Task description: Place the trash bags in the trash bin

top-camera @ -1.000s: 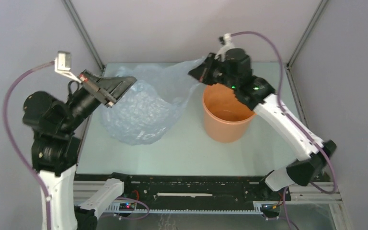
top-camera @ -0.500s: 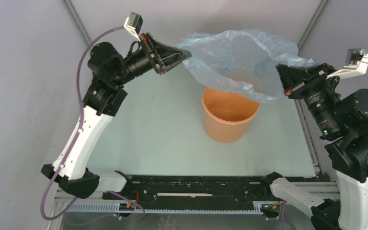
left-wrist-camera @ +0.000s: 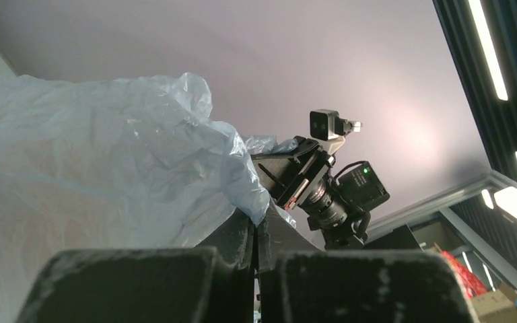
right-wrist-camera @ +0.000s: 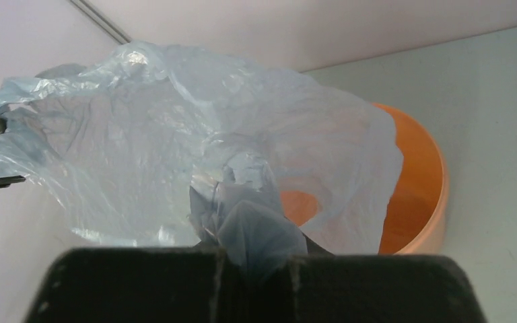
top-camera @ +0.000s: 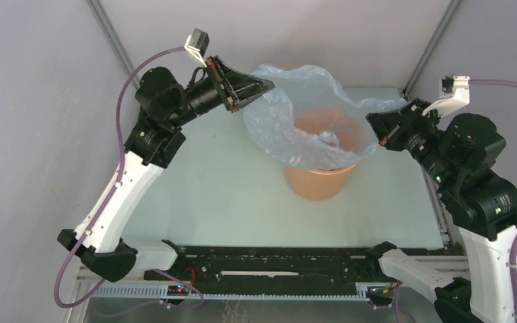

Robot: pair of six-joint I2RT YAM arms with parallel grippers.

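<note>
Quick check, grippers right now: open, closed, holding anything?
Left gripper: closed, pinching one edge of the trash bag.
Right gripper: closed, pinching the opposite edge of the trash bag.

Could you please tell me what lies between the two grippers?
The bag, pinched by left gripper and right gripper, sagging over the bin; top view shows it.

Light is soft and even. Ceiling light strips [left-wrist-camera: 488,47] glare upper right. The bag [right-wrist-camera: 175,148] shows sheen; wrist-view bottom edges blur.

The pale table [top-camera: 229,195] bears the orange trash bin [top-camera: 320,183]; upright, right of centre.
</note>
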